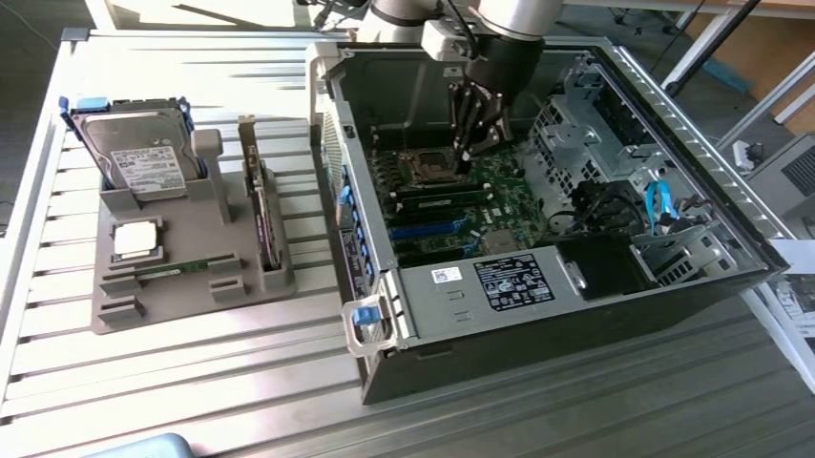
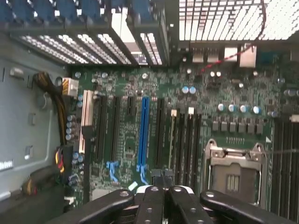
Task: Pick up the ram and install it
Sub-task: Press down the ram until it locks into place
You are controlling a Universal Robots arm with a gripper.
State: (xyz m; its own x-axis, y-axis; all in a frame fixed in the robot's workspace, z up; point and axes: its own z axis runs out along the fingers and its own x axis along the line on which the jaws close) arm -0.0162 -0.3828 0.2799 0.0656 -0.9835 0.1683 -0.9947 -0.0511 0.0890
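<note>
- Green stick first: in the exterior view the ram (image 1: 172,270) lies flat in a groove near the front of the grey holder tray (image 1: 191,305), out on the slatted metal counter (image 1: 229,382). It's a long, thin green strip, seen pretty much edge-on, so I can't make out the chips.
- Same tray, same view: a hard drive (image 1: 137,157) stands at the back, a square silver processor (image 1: 137,239) sits just behind the ram, and an expansion card (image 1: 261,224) stands on edge toward the exterior view's right.
- The open PC case (image 1: 637,277) sits to the exterior view's right of the tray. The gripper (image 1: 467,153) reaches down inside it, right over the motherboard (image 1: 491,215) beside the CPU socket (image 1: 427,170), well apart from the tray's ram.
- Wrist view: gripper (image 2: 162,186) jaws are closed together, black fingers (image 2: 152,205) side by side. Nothing is pinched between them.
- Below them in the wrist view: the green motherboard (image 2: 126,140), a blue slot (image 2: 143,130), black slots next to it, and the CPU socket (image 2: 236,175).
</note>
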